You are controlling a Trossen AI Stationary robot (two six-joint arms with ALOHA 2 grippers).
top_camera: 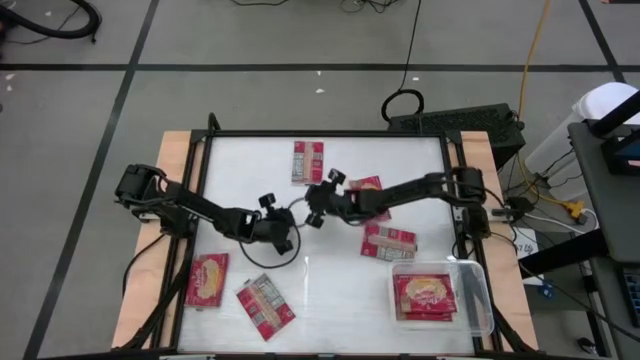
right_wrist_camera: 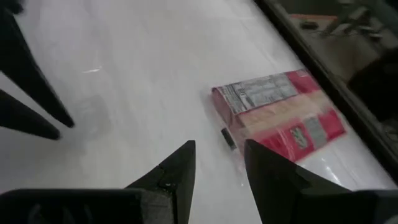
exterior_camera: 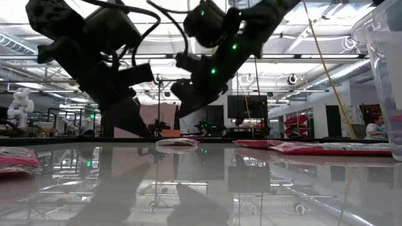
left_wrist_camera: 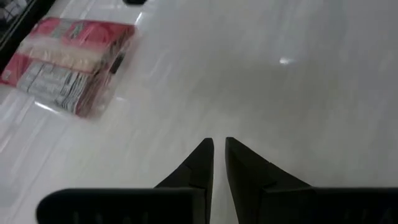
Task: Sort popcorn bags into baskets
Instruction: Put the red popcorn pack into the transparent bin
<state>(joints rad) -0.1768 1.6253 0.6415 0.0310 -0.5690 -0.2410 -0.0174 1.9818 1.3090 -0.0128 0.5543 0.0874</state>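
Centrally, the right gripper (right_wrist_camera: 219, 163), fingers parted and empty, hovers just short of a popcorn bag (right_wrist_camera: 278, 114); the left gripper (left_wrist_camera: 219, 155), fingers nearly closed, holds nothing.

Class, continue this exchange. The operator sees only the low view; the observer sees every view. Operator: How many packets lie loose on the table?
Observer: Five popcorn bags lie loose in the high view.
Operator: Is anything in the bin?
Observer: Yes, the clear bin holds a red bag, picture side up.
Operator: Is the right gripper holding anything?
Observer: No; the right wrist view shows the right gripper open, with nothing between its fingers.
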